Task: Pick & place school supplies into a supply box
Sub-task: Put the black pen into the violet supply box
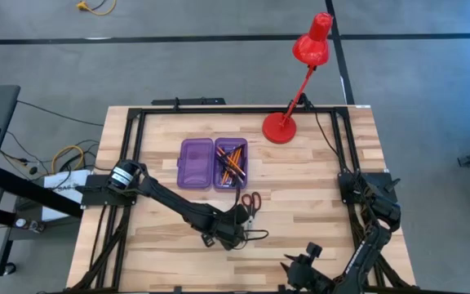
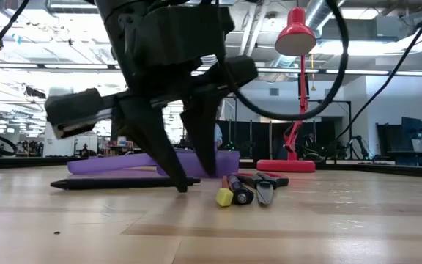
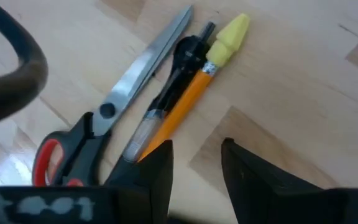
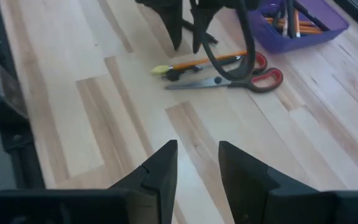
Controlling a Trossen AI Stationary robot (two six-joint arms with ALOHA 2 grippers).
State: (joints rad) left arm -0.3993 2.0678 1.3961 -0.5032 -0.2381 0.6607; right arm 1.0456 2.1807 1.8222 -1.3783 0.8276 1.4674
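The supply box [image 1: 196, 163], a purple case, lies open at the table's middle; its right half [image 1: 232, 163] holds orange pencils. Just near of it lie red-handled scissors [image 3: 104, 118], a black pen [image 3: 173, 81] and an orange pencil [image 3: 185, 106] with a yellow eraser cap, side by side on the wood. My left gripper [image 3: 196, 168] is open, pointing down, with bare table between its fingers, just beside the pencil's middle. Another black pen [image 2: 123, 183] lies flat by its fingertips. My right gripper [image 4: 197, 165] hangs open above the near right of the table. My left gripper has one finger [image 3: 157, 165] standing beside the pencil's body, coming from above. That finger covers part of it, so I cannot tell whether it touches the pencil. The pencil lies flat on the table.
A red desk lamp [image 1: 280, 126] stands at the far right, its head reaching past the table's far edge. A black frame [image 1: 137, 122] runs along the table's sides. Bare wood spreads between the two grippers and toward the near edge.
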